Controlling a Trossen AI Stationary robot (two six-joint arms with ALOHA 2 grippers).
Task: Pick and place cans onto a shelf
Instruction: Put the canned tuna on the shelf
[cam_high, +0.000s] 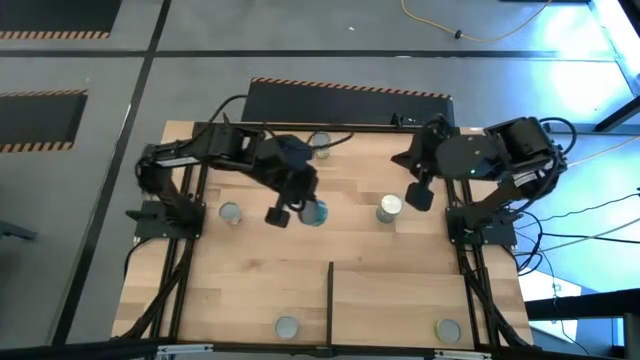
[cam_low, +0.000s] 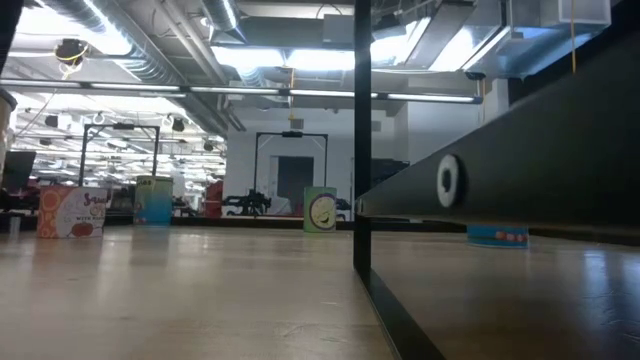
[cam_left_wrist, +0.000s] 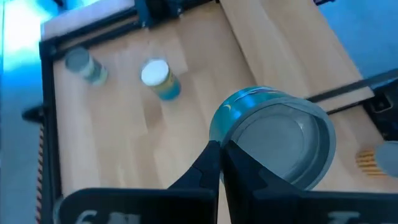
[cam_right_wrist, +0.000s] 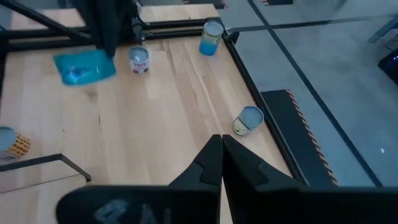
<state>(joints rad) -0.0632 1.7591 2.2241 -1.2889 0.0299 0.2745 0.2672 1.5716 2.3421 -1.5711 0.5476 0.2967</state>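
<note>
My left gripper is over the table's middle, fingers shut. A blue can with a silver top hangs tilted in the air, held by them. It also shows in the high view and, tilted, in the right wrist view. My right gripper is shut and empty, just right of a white-topped can that stands on its base. The shelf is the near right board section, edged by a black divider bar. One can stands on the shelf. My left gripper's shut fingers hold the blue can's side wall just under its top rim. The can is tilted, with its top turned toward the wrist.
Other cans stand at the left, near the far edge and at the near edge left of the divider. Black frame rails run along both sides. Bare board lies between the grippers and the near edge.
</note>
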